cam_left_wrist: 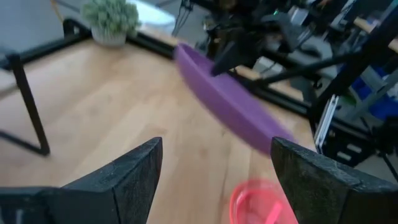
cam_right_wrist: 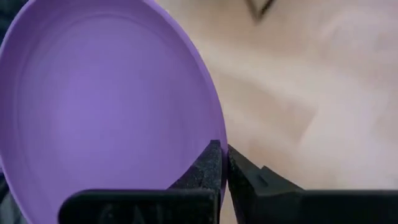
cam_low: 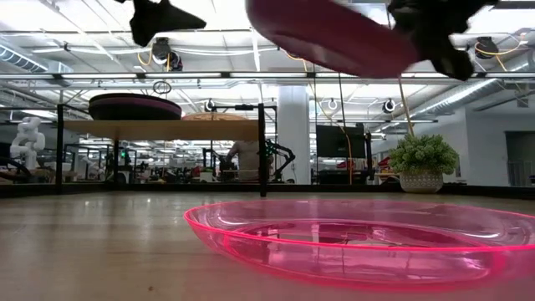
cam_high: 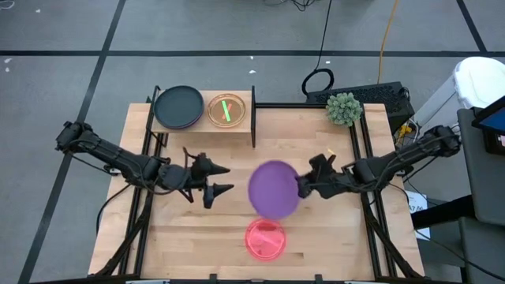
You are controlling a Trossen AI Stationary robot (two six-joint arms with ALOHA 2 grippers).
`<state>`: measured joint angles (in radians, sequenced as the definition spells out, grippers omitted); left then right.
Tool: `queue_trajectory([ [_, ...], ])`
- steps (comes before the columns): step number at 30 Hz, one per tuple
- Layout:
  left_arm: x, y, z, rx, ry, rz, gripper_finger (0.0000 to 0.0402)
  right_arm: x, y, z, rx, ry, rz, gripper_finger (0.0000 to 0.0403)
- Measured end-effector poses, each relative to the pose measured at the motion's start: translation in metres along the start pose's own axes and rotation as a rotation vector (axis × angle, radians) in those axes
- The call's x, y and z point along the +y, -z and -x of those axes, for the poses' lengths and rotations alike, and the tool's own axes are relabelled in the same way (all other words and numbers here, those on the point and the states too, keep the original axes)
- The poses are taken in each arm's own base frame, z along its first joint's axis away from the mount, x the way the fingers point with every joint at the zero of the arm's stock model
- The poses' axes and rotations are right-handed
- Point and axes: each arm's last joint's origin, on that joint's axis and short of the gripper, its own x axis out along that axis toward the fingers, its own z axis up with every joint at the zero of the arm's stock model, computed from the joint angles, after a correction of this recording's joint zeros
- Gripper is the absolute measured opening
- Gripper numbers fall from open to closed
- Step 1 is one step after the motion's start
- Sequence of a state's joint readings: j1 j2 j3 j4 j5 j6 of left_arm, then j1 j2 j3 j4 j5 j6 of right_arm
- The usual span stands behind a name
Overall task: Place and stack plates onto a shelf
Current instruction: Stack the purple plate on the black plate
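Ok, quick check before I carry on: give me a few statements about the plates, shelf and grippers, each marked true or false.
1. The right gripper holds the purple plate by its rim, off the table. True.
2. The left gripper grips that plate too. False: it is open, clear of the plate.
3. The pink plate lies on the shelf. False: it lies on the table, near the front edge.
4. A dark stack sits at the shelf's left end. True.
5. The shelf's right half is bare. False: a clear plate sits there.

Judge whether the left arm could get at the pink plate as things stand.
Probably yes: the left gripper is open, and the pink plate lies bare on the table; the purple plate hangs clear of it.
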<state>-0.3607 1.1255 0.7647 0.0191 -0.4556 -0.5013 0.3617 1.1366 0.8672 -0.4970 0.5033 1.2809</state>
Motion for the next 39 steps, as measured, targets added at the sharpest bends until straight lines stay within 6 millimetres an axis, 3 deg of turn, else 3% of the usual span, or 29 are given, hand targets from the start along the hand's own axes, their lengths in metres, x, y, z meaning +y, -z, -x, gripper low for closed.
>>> queue_trajectory([
  [8,0.006,-0.017,-0.004,-0.13,0.001,-0.043,0.0303,0.0,-0.026,-0.009,-0.262,0.07,0.0,0.0],
  [17,0.026,-0.029,-0.01,-0.206,-0.179,-0.11,0.0289,-0.001,-0.055,-0.023,-0.487,0.137,-0.009,0.0],
  [26,0.04,-0.032,-0.02,-0.236,-0.354,-0.135,0.0251,0.004,-0.066,-0.044,-0.549,0.127,-0.031,0.0],
  [39,0.049,-0.022,-0.049,-0.239,-0.394,-0.082,0.0189,0.008,-0.07,-0.044,-0.609,0.129,0.009,0.0],
])
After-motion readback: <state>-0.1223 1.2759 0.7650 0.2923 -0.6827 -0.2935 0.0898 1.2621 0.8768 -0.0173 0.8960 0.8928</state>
